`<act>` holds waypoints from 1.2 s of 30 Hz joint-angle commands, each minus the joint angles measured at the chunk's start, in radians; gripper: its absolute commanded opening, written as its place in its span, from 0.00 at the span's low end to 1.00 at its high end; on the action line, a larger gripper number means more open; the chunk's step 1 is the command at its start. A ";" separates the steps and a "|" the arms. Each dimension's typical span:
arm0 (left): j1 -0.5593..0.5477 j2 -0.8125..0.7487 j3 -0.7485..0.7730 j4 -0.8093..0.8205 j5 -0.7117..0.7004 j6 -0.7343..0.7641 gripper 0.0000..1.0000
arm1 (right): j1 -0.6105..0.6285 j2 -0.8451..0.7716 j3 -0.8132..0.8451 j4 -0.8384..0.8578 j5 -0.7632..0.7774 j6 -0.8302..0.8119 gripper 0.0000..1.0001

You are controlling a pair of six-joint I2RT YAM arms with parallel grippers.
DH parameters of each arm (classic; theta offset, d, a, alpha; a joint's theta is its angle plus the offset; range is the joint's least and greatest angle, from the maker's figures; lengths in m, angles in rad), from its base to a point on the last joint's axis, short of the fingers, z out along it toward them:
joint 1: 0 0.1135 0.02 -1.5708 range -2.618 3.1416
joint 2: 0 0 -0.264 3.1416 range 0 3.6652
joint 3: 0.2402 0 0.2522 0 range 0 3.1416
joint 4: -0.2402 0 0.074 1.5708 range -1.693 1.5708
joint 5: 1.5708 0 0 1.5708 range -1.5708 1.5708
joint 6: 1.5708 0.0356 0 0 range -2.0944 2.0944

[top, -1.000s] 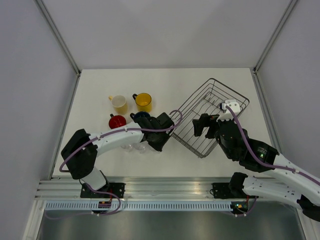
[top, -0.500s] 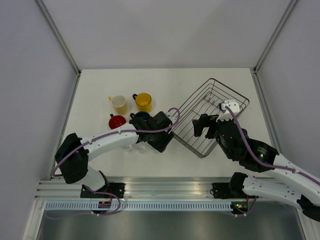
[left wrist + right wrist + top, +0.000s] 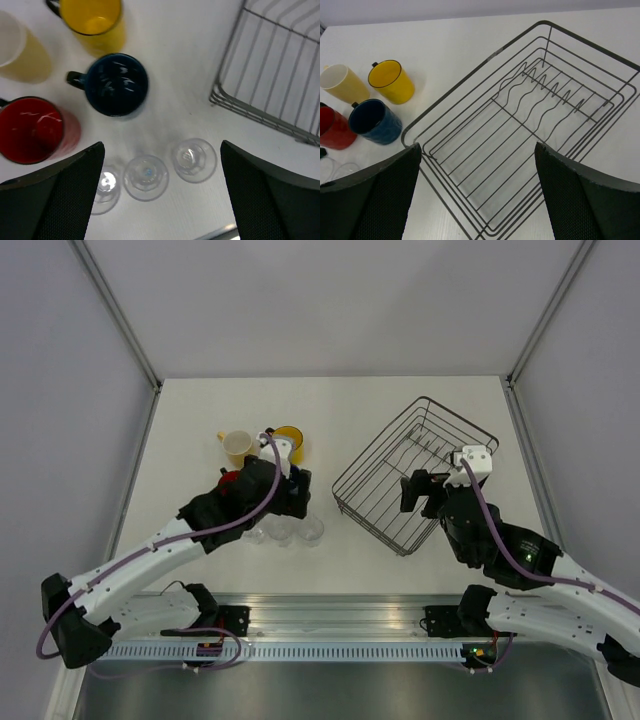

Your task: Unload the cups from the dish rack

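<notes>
The dish rack [image 3: 431,399] is a dark wire basket at the right, also in the right wrist view [image 3: 540,23] and at the edge of the left wrist view [image 3: 235,100]; no cup shows inside it. On the table to its left stand the pale yellow mug [image 3: 17,50], bright yellow mug [image 3: 95,17], dark blue mug [image 3: 116,84] and red mug [image 3: 30,130]. In front of them is a row of clear glass tumblers [image 3: 146,176]. My left gripper [image 3: 161,160] hangs open above the tumblers, holding nothing. My right gripper [image 3: 477,150] is open over the rack.
The left arm [image 3: 150,555] crosses the table's near left and hides the blue mug in the top view. An aluminium rail [image 3: 320,610] runs along the near edge. Grey walls close in the table at the left, back and right.
My left gripper has opened and lifted back to the left, leaving a third tumbler at the right end of the row. The right arm has shifted slightly to the right.
</notes>
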 commanded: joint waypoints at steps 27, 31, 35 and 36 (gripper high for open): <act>0.456 -0.704 0.029 -0.303 -0.062 0.205 1.00 | -0.238 -0.073 0.095 -0.218 -0.086 -0.135 0.98; 0.456 -0.767 0.068 -0.373 -0.016 0.203 1.00 | -0.240 -0.139 0.107 -0.263 -0.089 -0.162 0.98; 0.456 -0.798 0.121 -0.459 -0.019 0.219 1.00 | -0.240 -0.198 0.126 -0.318 -0.103 -0.162 0.98; 0.455 -0.813 0.127 -0.468 -0.016 0.214 1.00 | -0.240 -0.210 0.126 -0.335 -0.101 -0.162 0.98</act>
